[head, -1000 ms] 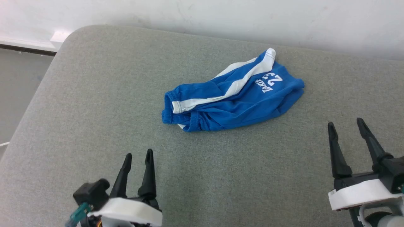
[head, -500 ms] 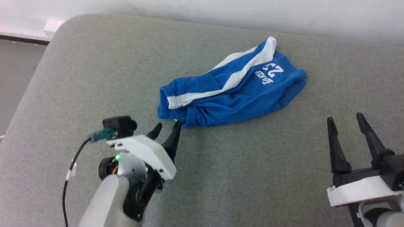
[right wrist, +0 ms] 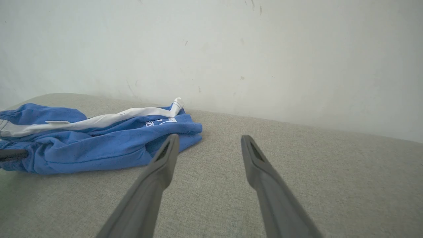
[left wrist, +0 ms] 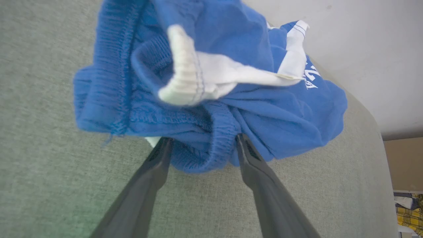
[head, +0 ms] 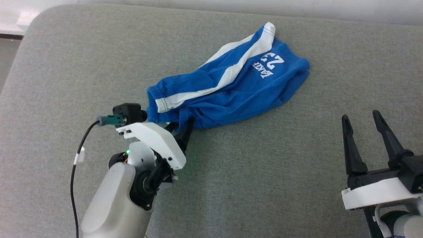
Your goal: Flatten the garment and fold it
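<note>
The blue shorts [head: 231, 96] lie crumpled toward the far side of the grey padded worktop [head: 264, 172]. The left jaws stand spread, straddling a bunched fold of the waistband without pinching it. The right jaws hang released over bare worktop, well apart from the cloth.

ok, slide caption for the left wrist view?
Open left gripper straddling the bunched elastic waistband of the blue shorts on the grey cushion.
</note>
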You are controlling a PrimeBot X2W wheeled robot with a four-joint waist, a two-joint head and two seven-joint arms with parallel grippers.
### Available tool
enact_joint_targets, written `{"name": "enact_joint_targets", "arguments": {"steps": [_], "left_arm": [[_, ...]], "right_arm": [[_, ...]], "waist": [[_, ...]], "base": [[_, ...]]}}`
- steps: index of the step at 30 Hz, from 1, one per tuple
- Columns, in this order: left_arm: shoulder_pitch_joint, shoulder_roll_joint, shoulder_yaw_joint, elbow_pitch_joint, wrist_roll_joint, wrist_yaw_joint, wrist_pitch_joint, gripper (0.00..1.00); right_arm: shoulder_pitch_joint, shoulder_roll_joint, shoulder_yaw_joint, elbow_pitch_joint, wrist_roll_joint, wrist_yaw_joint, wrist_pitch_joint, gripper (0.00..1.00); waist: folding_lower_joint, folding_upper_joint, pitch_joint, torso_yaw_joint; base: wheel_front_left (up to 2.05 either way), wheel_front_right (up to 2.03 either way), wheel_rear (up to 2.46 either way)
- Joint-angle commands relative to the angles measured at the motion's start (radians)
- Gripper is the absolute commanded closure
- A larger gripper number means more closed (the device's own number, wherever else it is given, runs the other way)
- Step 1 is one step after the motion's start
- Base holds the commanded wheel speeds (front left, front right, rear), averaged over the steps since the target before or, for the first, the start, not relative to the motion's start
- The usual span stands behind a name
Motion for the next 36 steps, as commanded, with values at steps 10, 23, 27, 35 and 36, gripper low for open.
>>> {"name": "enact_joint_targets", "arguments": {"steps": [10, 23, 27, 35, 36], "left_arm": [[-0.074, -0.020, 0.037, 0.119, -0.047, 0.034, 0.021, 0.00], [-0.064, -0.025, 0.015, 0.157, -0.065, -0.041, -0.012, 1.00], [-0.050, -0.027, 0.002, 0.137, -0.063, -0.049, -0.016, 1.00], [-0.051, -0.037, -0.015, 0.109, -0.071, -0.062, -0.023, 1.00], [-0.053, -0.039, -0.018, 0.107, -0.071, -0.064, -0.025, 1.00]], "right_arm": [[-0.038, 0.003, 0.009, -0.001, -0.010, -0.001, 0.007, 0.00], [-0.110, 0.003, 0.045, -0.003, -0.035, -0.001, 0.068, 0.00], [-0.203, -0.011, 0.067, -0.003, -0.004, -0.001, 0.180, 0.00], [-0.453, -0.085, 0.063, 0.123, 0.051, -0.001, 0.520, 0.00], [-0.480, -0.091, 0.061, 0.146, 0.049, -0.001, 0.559, 0.00]], "waist": [[-0.0001, 0.0000, 0.043, -0.014], [-0.0001, 0.0000, 0.018, 0.003], [-0.0001, 0.0000, 0.014, 0.019], [-0.0001, 0.0000, 0.043, 0.051], [-0.0001, 0.0000, 0.048, 0.054]], "base": [[0.00, 0.00, 0.00], [0.00, 0.00, 0.00], [0.00, 0.00, 0.00], [0.00, 0.00, 0.00], [0.00, 0.00, 0.00]]}}
